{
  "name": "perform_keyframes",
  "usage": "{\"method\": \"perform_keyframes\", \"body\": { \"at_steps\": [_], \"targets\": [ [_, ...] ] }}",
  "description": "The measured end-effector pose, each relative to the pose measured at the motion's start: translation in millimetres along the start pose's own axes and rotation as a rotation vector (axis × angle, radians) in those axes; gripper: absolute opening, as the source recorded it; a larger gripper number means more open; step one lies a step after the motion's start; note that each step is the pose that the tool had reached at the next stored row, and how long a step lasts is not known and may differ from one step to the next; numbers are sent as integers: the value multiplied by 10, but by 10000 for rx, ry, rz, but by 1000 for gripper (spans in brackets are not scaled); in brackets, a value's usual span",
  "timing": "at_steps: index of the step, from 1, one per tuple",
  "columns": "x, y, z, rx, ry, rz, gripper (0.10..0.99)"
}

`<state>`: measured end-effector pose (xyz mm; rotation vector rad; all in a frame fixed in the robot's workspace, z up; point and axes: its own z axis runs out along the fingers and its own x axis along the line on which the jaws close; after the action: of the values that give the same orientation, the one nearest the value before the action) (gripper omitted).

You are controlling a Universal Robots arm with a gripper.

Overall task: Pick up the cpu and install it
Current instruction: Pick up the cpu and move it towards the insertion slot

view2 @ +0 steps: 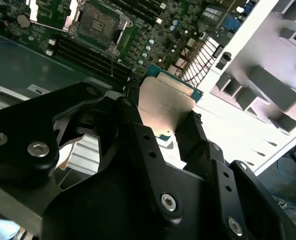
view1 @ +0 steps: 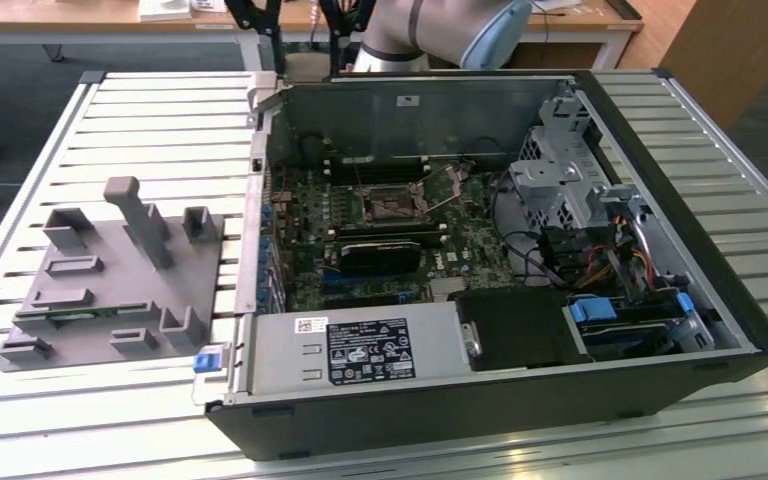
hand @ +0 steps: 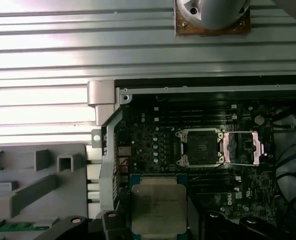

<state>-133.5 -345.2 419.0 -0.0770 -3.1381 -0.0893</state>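
Between the black fingers [view2: 138, 135] of the gripper [view2: 162, 111], the cpu [view2: 167, 95] is pinched by two opposite edges, its silver top turned toward the cameras in both wrist views. It is held in the air over the open computer case [view1: 491, 410], well apart from the socket [hand: 201, 147], whose metal frame [hand: 242, 148] is flipped open. A grey fixture tray [view1: 104, 280] is seen on the slatted table [view1: 157, 110] at the exterior view's left.

cpu [hand: 157, 207] cut off at edge, first wrist view; sides hidden by hand [view2: 162, 124], second wrist view.
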Motion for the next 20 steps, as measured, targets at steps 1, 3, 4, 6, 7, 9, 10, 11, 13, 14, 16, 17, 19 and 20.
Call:
{"method": "perform_keyframes", "body": {
  "at_steps": [1, 3, 4, 6, 7, 9, 10, 11, 13, 14, 16, 17, 19, 20],
  "targets": [
    [-33, 21, 7, 1, 0, -1, 537],
    [-103, 65, 25, 1, 0, -1, 537],
    [-138, 86, 36, 0, -1, -1, 537],
    [-206, 125, 54, 2, 1, -1, 537],
    [-228, 134, 64, 1, 1, 0, 537],
    [-283, 138, 77, 0, -4, -1, 537],
    [-322, 140, 81, 1, -6, -1, 537],
    [-367, 142, 86, 0, -8, 1, 537],
    [-449, 146, 94, 0, -15, -2, 537],
    [-488, 147, 99, 1, -19, -1, 537],
    [-572, 151, 108, 0, -26, -3, 537],
    [-619, 153, 112, 0, -30, -1, 537],
    [-710, 158, 121, -1, -37, -4, 537],
    [-755, 161, 126, -1, -40, -2, 537]
  ]
}}
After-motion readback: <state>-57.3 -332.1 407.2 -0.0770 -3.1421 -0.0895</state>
